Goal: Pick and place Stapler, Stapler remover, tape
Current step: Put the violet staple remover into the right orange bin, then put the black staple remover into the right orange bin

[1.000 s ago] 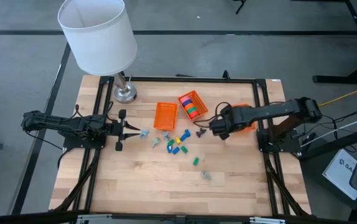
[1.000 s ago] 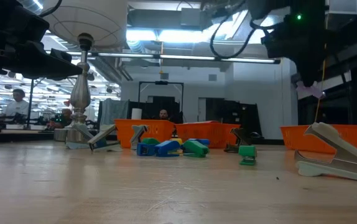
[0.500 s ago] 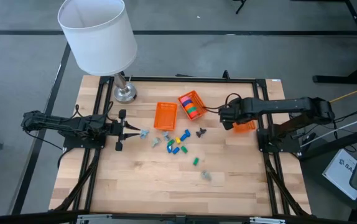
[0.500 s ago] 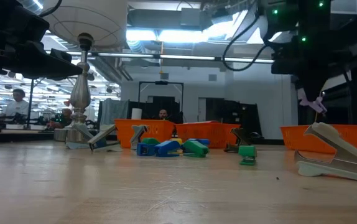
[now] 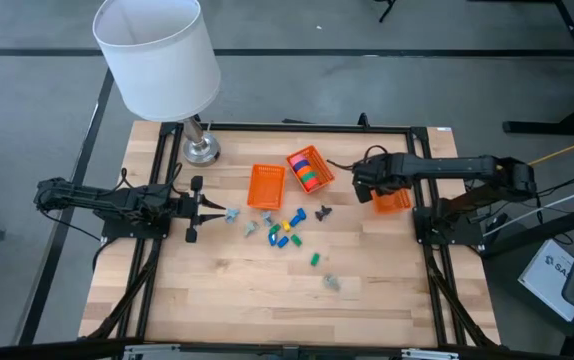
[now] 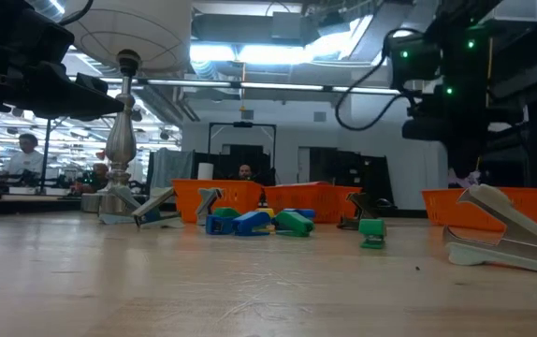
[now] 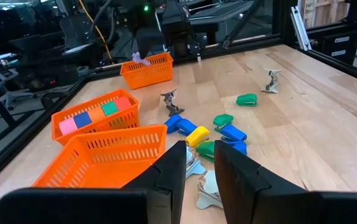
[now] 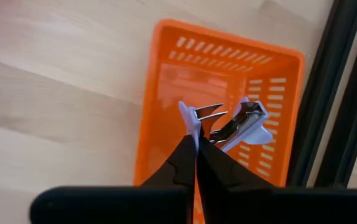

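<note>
While the right gripper (image 8: 194,146) clamps a staple remover (image 8: 228,124), the orange basket (image 8: 166,81) lies directly beneath it, ready for release

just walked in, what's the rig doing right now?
The right gripper is shut on a staple remover and holds it over the orange basket at the table's right edge, apparently about to drop it in. The left gripper waits raised at the left, near the loose staplers mid-table. Another basket holds the tape rolls; the one beside it looks empty.
</note>
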`<state>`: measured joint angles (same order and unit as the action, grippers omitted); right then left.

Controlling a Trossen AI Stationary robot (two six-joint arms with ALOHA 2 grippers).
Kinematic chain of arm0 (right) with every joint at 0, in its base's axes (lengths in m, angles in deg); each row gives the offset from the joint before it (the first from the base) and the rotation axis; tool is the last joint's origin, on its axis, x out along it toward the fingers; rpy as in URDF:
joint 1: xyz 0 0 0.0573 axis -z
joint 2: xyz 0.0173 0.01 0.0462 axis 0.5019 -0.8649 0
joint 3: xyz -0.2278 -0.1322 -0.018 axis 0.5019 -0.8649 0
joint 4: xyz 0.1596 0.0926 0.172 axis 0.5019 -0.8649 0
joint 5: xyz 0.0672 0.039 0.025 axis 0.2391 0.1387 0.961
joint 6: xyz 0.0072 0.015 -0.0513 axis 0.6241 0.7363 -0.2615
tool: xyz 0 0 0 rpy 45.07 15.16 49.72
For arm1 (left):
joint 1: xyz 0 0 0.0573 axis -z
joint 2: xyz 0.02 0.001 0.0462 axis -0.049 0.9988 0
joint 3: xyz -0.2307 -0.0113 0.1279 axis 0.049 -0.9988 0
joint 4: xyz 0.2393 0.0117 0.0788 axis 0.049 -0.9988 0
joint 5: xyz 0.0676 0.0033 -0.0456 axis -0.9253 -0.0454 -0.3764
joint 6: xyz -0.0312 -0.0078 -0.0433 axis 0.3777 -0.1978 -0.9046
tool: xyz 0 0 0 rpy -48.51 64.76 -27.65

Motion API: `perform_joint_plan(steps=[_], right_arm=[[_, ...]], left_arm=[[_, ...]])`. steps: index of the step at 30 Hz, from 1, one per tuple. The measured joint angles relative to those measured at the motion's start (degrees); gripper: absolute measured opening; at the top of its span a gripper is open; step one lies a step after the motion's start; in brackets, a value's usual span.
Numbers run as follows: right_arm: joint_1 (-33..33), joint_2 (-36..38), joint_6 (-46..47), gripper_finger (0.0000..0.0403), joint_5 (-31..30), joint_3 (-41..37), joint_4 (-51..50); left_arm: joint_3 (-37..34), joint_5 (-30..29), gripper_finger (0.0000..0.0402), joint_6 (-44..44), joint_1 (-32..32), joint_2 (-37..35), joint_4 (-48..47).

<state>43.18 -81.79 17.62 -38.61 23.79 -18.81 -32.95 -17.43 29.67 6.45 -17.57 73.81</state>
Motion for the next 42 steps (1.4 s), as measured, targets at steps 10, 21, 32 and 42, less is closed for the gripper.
perform_joint_plan(steps=[10,21,32,42], right_arm=[[3.0,0.0,-3.8,0.0019,4.9,-1.5,0.2],[3.0,0.0,-3.9,0.0076,4.9,-1.5,2.1],[-0.2,-0.1,-4.1,0.0079,6.4,0.8,3.0],[-5.2,-0.4,-9.5,0.0060,11.7,3.3,7.8]], left_arm=[[0.0,0.0,0.0079,0.0,0.0,0.0,0.0],[0.0,0.0,0.0079,0.0,0.0,0.0,0.0],[0.0,0.0,0.0079,0.0,0.0,0.0,0.0],[0.0,0.0,0.0079,0.0,0.0,0.0,0.0]])
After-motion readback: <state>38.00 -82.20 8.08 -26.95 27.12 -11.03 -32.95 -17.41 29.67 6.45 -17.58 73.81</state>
